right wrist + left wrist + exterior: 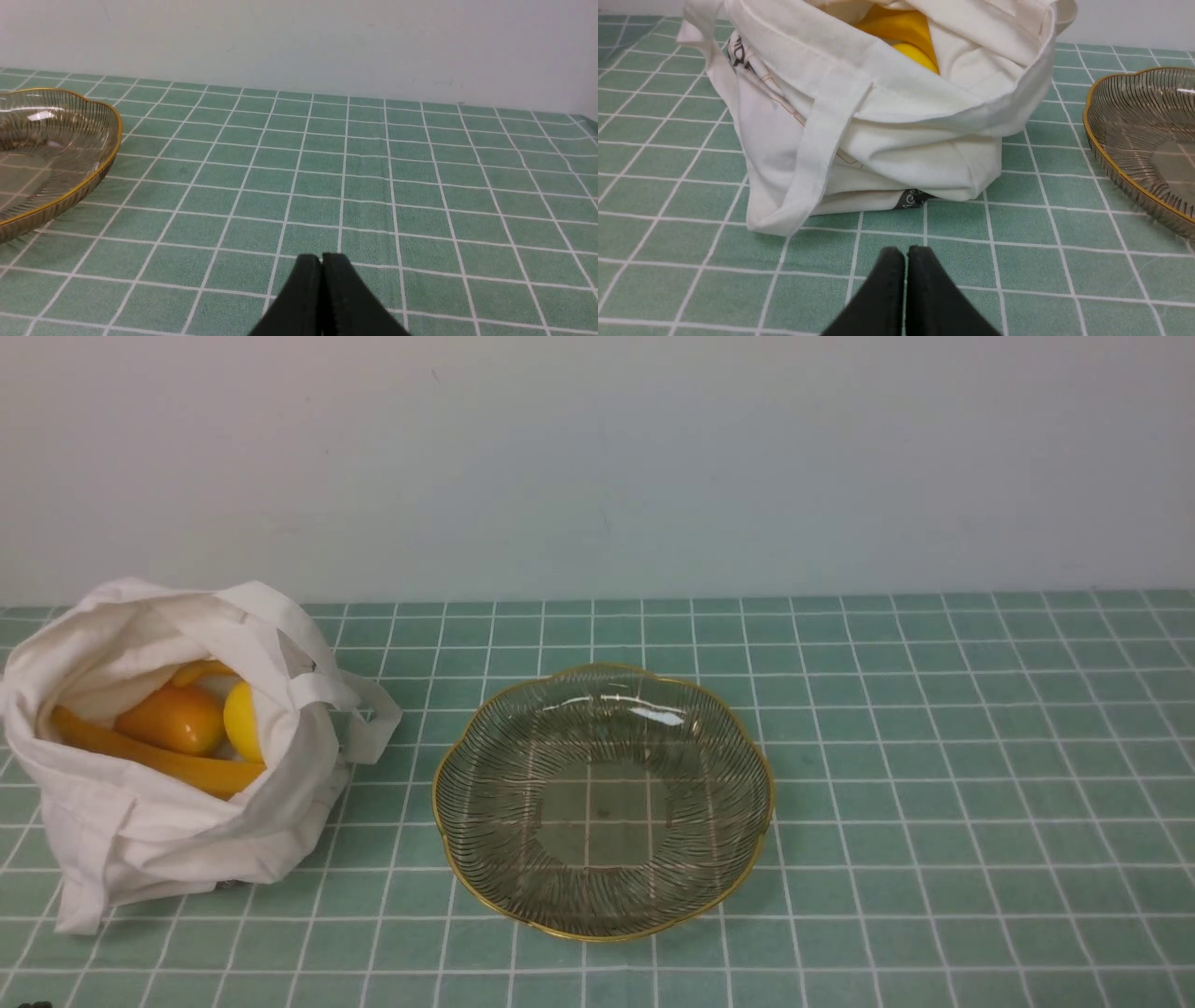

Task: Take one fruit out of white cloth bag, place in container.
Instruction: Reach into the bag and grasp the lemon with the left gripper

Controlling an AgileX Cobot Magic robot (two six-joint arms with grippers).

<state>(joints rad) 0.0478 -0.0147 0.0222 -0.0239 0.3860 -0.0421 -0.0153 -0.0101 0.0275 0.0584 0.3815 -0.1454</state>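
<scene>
Lemon (243,721) sits inside white cloth bag (168,821), at right side of the bag mouth, right beside a rounder orange fruit (173,719) and above a long banana (159,761) that crosses the opening. Bag is slumped on left part of green tiled tabletop (934,803), mouth open toward the front camera, one strap handle (387,714) looping out toward glass dish (504,784). Dish stands just beside bag on its right, near tabletop centre; it has a gold scalloped rim and tiles show through its clear base. Left tool (906,254) is low over tabletop on the robot's side of bag, apart from it, black fingers pressed together, holding nothing. Right tool (321,259) is over bare tiles to the right of dish, apart from it, fingers also closed tight, gripping nothing. Plain pale wall (597,457) behind
</scene>
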